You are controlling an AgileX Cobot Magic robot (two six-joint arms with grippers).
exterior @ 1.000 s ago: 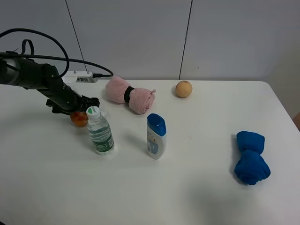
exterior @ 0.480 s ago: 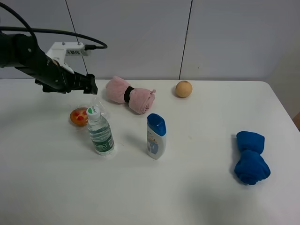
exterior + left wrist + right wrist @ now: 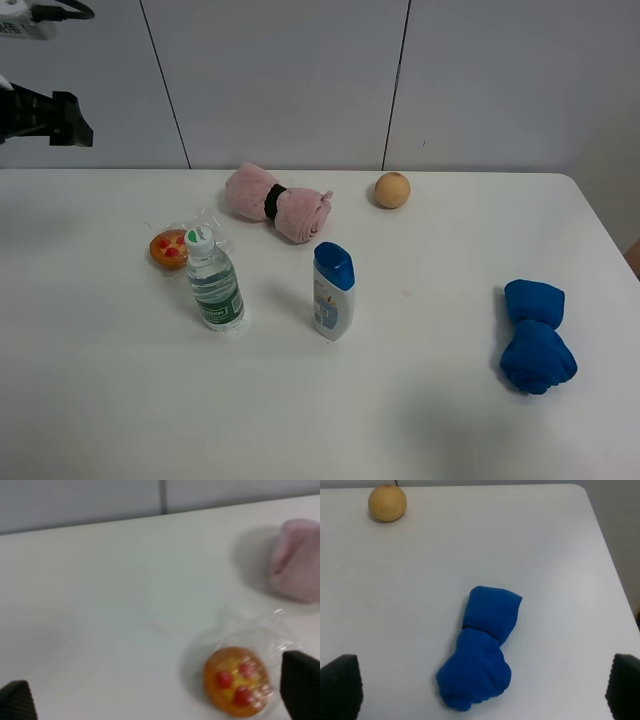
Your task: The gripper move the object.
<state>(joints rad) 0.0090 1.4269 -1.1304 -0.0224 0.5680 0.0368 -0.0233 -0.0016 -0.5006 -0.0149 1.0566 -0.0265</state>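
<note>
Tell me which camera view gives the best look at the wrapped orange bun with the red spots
The left wrist view: the object fills more of the picture, with its red spots and crinkly wrap visible, though slightly blurred. The exterior high view shows it small, beside the water bottle. The right wrist view does not show it.

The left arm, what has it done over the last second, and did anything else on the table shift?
The left gripper let go of the wrapped bun, then rose and pulled back to the upper left edge of the high view, jaws open. The bun lies free on the table beside the water bottle. The pink towel, shampoo bottle, tan ball and blue towel stayed put.
</note>
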